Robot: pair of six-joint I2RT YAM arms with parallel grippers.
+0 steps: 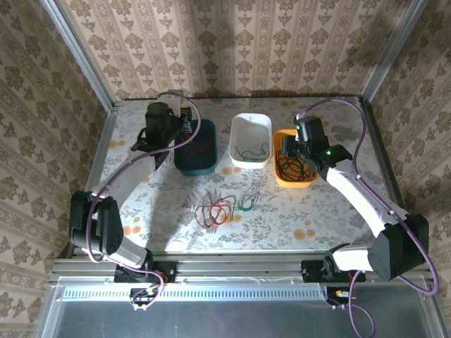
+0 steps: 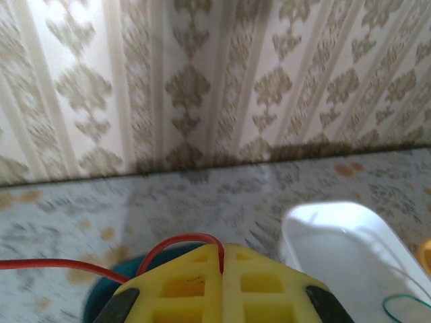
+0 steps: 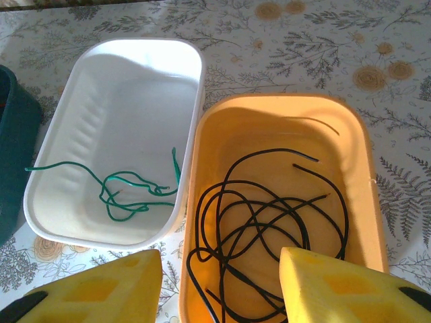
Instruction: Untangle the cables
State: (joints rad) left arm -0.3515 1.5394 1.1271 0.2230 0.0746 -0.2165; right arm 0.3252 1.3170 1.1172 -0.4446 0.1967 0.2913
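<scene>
While the left hand [image 2: 222, 259] is pinched shut on a red wire [image 2: 180, 237] above the teal tray [image 1: 196, 171] toward the far left of the bench [image 1: 317, 218], the right hand [image 3: 221, 269] hangs with fingers parted and empty over the orange tray [image 3: 367, 202], where black wires [image 3: 269, 215] lie coiled. A green wire [image 3: 128, 195] lies in the white tray [image 3: 121, 94] between those two trays. A tangle of red wires [image 1: 215, 211], with a loose green wire [image 1: 246, 203] just beside it, sits mid-bench toward the near edge.

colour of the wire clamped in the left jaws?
Red. The wire pinched between the shut left jaws shows best in the left wrist view.
</scene>
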